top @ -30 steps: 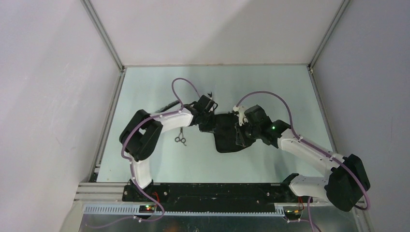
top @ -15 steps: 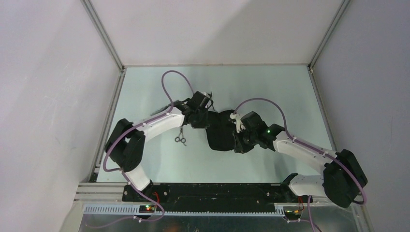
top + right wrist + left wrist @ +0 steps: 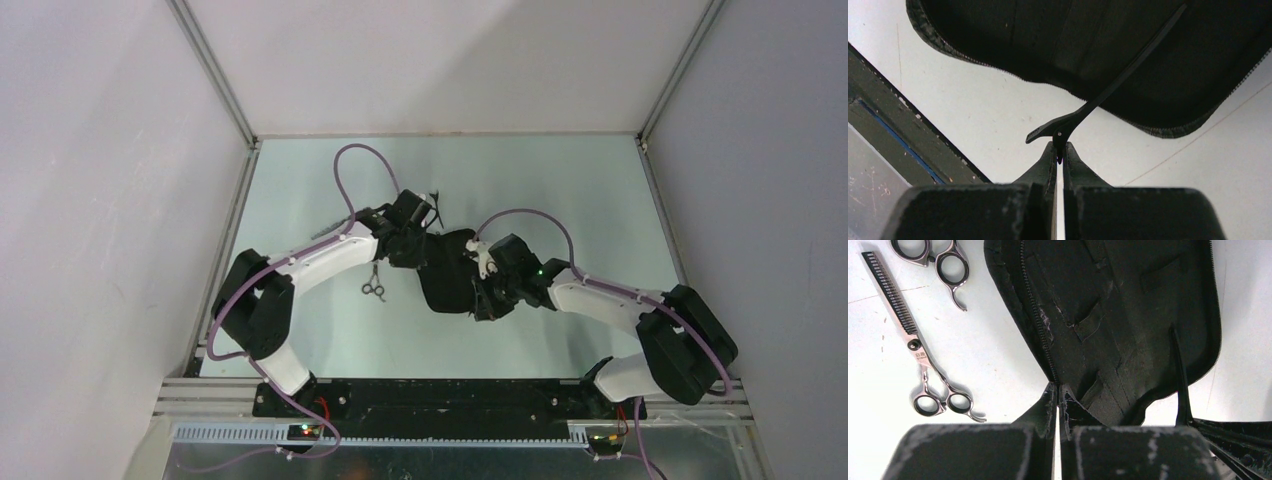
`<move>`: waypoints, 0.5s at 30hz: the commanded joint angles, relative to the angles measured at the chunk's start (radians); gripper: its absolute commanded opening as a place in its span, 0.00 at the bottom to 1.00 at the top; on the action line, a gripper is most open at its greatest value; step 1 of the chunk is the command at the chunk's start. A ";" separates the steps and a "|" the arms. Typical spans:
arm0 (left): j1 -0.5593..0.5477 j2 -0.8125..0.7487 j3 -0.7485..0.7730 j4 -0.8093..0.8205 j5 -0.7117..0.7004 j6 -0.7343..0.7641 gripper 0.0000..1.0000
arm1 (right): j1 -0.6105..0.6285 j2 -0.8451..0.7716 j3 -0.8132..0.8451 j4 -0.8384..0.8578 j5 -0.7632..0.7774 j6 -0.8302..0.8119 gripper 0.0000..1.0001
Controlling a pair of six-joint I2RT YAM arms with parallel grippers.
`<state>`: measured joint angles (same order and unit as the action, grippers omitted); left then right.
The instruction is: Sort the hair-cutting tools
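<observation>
An open black pouch point(image 3: 447, 272) lies mid-table. My left gripper point(image 3: 409, 249) is shut on its zipper edge point(image 3: 1057, 388); the pouch's point(image 3: 1118, 315) inside faces the left wrist camera. My right gripper point(image 3: 484, 298) is shut on the hinge end of a thin black hair clip point(image 3: 1108, 90), whose long arm reaches over the pouch point(image 3: 1073, 45). The same clip point(image 3: 1179, 370) shows in the left wrist view. Silver thinning scissors point(image 3: 913, 340) lie on the table left of the pouch, with a second pair's ring handles point(image 3: 935, 257) just above. One pair of scissors point(image 3: 373, 284) shows from above.
The black base rail point(image 3: 893, 125) at the table's near edge runs close to the right gripper. White enclosure walls with metal frame posts point(image 3: 215, 75) surround the pale green table point(image 3: 560, 190). The left arm's purple cable point(image 3: 350, 165) loops over the far side.
Both arms have shifted left, and the pouch has slid left with the left gripper. The right gripper followed, still gripping the clip.
</observation>
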<state>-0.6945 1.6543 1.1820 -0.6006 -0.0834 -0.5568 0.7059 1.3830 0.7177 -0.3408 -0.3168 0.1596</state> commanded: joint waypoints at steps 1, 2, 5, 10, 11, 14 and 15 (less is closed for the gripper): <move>-0.005 -0.040 0.035 -0.020 -0.007 0.051 0.00 | -0.024 0.024 0.005 0.102 -0.036 -0.023 0.00; -0.005 -0.040 0.038 -0.023 -0.005 0.054 0.00 | -0.034 0.030 0.006 0.107 -0.038 -0.027 0.00; -0.005 -0.038 0.046 -0.036 -0.001 0.072 0.00 | -0.051 0.053 0.022 0.115 -0.046 -0.047 0.00; -0.005 -0.035 0.055 -0.051 0.006 0.097 0.00 | -0.082 0.124 0.080 0.105 -0.057 -0.084 0.00; -0.005 -0.035 0.056 -0.052 0.008 0.099 0.00 | -0.085 0.144 0.096 0.100 -0.067 -0.097 0.00; -0.004 -0.036 0.058 -0.054 0.017 0.107 0.00 | -0.090 0.177 0.124 0.099 -0.083 -0.114 0.00; -0.005 -0.037 0.059 -0.055 0.020 0.110 0.00 | -0.094 0.193 0.137 0.099 -0.093 -0.121 0.00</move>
<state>-0.6945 1.6543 1.1995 -0.6430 -0.0742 -0.4873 0.6231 1.5341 0.7860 -0.2615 -0.3698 0.0891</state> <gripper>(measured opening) 0.006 0.023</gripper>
